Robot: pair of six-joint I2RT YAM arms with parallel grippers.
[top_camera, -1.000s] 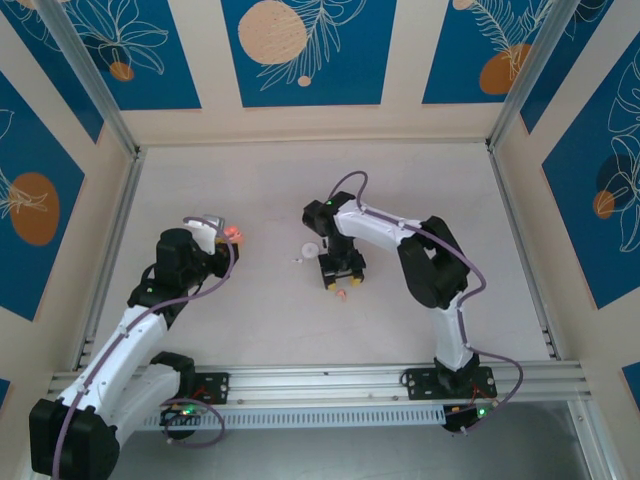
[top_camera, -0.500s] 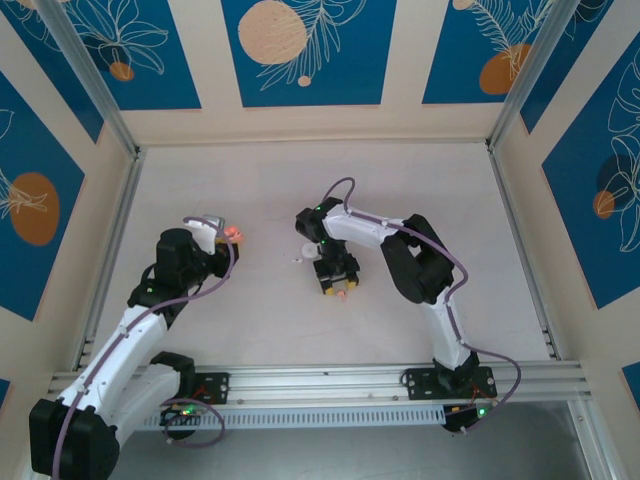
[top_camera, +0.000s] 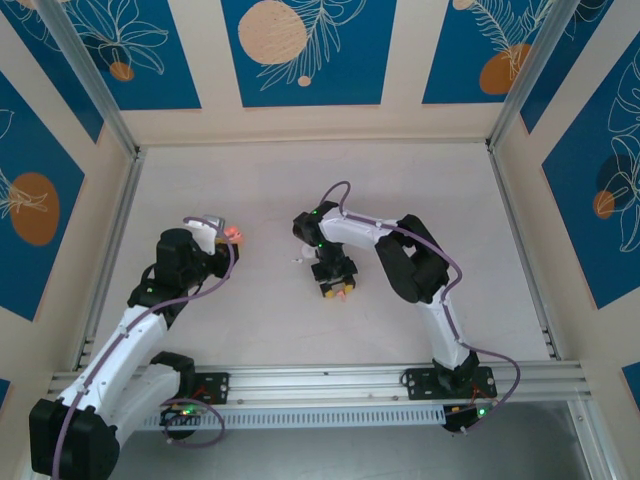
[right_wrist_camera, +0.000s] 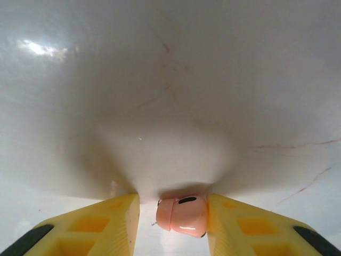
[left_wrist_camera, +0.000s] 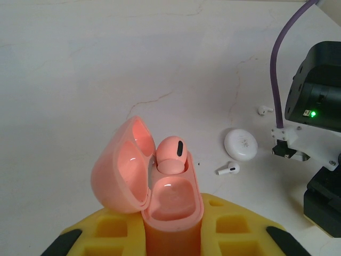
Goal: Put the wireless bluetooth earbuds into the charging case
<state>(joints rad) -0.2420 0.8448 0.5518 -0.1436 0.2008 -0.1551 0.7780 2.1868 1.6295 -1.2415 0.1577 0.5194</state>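
My left gripper (left_wrist_camera: 173,234) is shut on the salmon-pink charging case (left_wrist_camera: 171,205), held upright with its lid (left_wrist_camera: 120,165) swung open to the left. One pink earbud (left_wrist_camera: 171,154) sits in the case's far socket; the near socket is empty. In the top view the case (top_camera: 236,235) glows at the left arm's tip. My right gripper (right_wrist_camera: 173,213) is down at the table, its yellow fingers (right_wrist_camera: 109,224) on either side of a second pink earbud (right_wrist_camera: 182,216). That earbud touches the right finger, with a gap on the left. In the top view the right gripper (top_camera: 338,290) is mid-table.
A white round case (left_wrist_camera: 241,144) lies on the table beyond the pink case. One white earbud (left_wrist_camera: 229,169) lies just in front of it and another (left_wrist_camera: 262,111) farther back. The right arm's black wrist (left_wrist_camera: 317,122) stands close beside them.
The right arm has swung slightly left and toward the near edge, coming down over the pink earbud on the table. Its jaws have narrowed around it. The left arm has not moved.
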